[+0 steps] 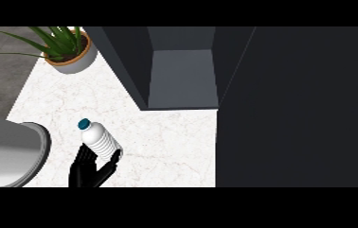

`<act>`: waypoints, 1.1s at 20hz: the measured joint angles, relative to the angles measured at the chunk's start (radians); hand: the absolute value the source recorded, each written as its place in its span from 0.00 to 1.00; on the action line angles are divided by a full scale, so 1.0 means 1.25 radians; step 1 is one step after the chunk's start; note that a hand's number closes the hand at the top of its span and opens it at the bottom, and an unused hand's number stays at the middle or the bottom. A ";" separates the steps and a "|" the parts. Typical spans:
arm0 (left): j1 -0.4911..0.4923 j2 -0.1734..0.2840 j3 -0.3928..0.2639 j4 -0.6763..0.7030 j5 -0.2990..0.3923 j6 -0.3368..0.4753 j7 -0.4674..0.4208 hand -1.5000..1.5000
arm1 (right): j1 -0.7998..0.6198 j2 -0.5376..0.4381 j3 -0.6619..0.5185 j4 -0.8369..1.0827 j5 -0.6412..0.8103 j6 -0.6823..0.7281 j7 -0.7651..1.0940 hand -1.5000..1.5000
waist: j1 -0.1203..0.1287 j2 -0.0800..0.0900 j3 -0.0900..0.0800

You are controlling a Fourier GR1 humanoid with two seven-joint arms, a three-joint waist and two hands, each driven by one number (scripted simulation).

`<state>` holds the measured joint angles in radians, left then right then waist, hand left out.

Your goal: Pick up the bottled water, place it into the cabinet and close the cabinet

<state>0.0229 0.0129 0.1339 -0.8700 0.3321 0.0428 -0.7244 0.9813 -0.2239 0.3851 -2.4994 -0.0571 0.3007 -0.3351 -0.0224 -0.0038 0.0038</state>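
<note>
I see one hand (89, 169) low at the view's left, its fingers curled round the base of the bottle (98, 139); the bottle tilts over the counter (168, 137), blue cap up, near the open cabinet (183, 75); a plant (67, 47) stands far left.

Left hand (89, 171) low in view, fingers curled.
Black, near the lower left edge, fingers pointing up and wrapped round the base of the bottled water (99, 139), one finger showing along its right side. No forearm visible behind it. Right hand out of view in the head view.
</note>
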 measured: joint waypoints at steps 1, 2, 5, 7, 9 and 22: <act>-0.007 -0.002 0.002 0.015 -0.005 0.005 -0.018 1.00 | 0.000 -0.001 0.004 0.000 0.002 -0.003 -0.003 0.00 | 0.001 -0.001 0.003; -0.013 -0.003 0.003 0.031 -0.009 0.005 -0.036 1.00 | 0.002 -0.005 0.000 0.000 0.003 -0.002 -0.008 0.00 | 0.001 -0.002 0.006; -0.025 -0.006 -0.001 0.060 -0.038 0.034 -0.088 1.00 | 0.004 -0.011 -0.001 -0.001 0.005 -0.006 -0.014 0.00 | 0.002 -0.004 0.010; -0.031 -0.009 0.003 0.078 -0.049 0.049 -0.133 1.00 | 0.003 -0.018 -0.010 0.001 0.005 -0.006 -0.016 0.00 | 0.003 -0.005 0.012; -0.038 -0.007 0.000 0.085 -0.068 0.077 -0.162 1.00 | 0.001 -0.018 0.000 0.002 0.007 -0.009 -0.017 0.00 | 0.003 -0.005 0.012; -0.137 0.047 -0.118 0.141 -0.204 0.022 -0.215 1.00 | 0.020 -0.036 -0.001 0.004 0.013 -0.021 -0.037 0.00 | 0.001 -0.002 0.003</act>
<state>-0.1486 0.0715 -0.0139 -0.6933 0.0767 0.0702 -0.9933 1.0068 -0.2686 0.3841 -2.4941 -0.0409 0.2744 -0.3815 -0.0210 -0.0068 0.0077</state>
